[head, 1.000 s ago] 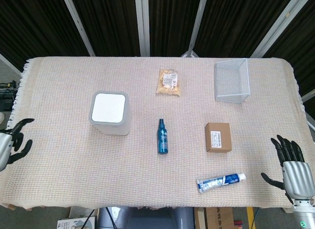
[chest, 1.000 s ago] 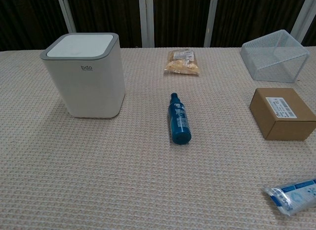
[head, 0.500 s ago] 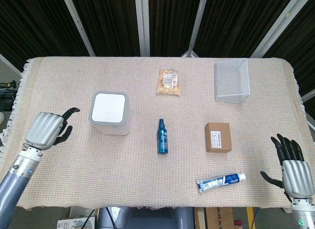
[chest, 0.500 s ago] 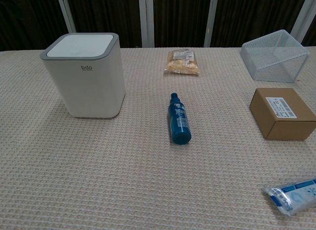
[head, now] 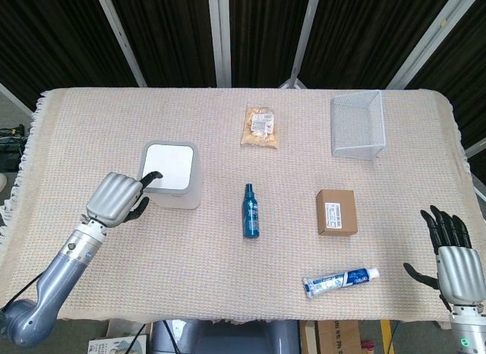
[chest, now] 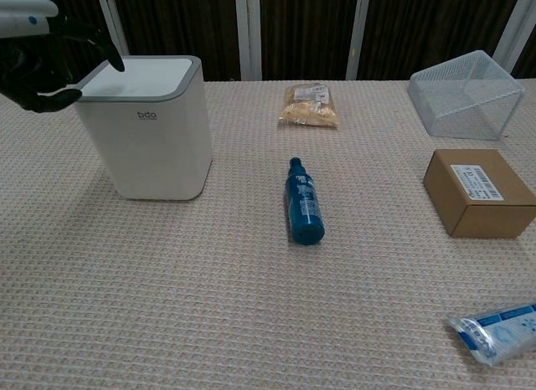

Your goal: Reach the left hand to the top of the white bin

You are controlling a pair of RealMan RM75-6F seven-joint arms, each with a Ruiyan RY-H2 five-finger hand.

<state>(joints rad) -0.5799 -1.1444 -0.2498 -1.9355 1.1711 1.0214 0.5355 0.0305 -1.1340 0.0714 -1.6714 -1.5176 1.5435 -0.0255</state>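
Observation:
The white bin with a grey rim stands on the left half of the table; in the chest view the white bin shows a "bdo" mark on its front. My left hand hovers at the bin's near-left corner, fingers loosely bent and holding nothing. One finger reaches over the lid's edge. In the chest view the left hand sits at the top left, level with the lid. My right hand hovers at the table's near right corner, fingers spread, empty.
A blue spray bottle lies at the centre. Behind it is a snack bag. A wire basket stands at the back right, a brown box in front of it, and a toothpaste tube near the front edge.
My left arm has swung in from the table's left edge toward the bin, and its hand now reaches the bin's near-left corner. The right hand has stayed put.

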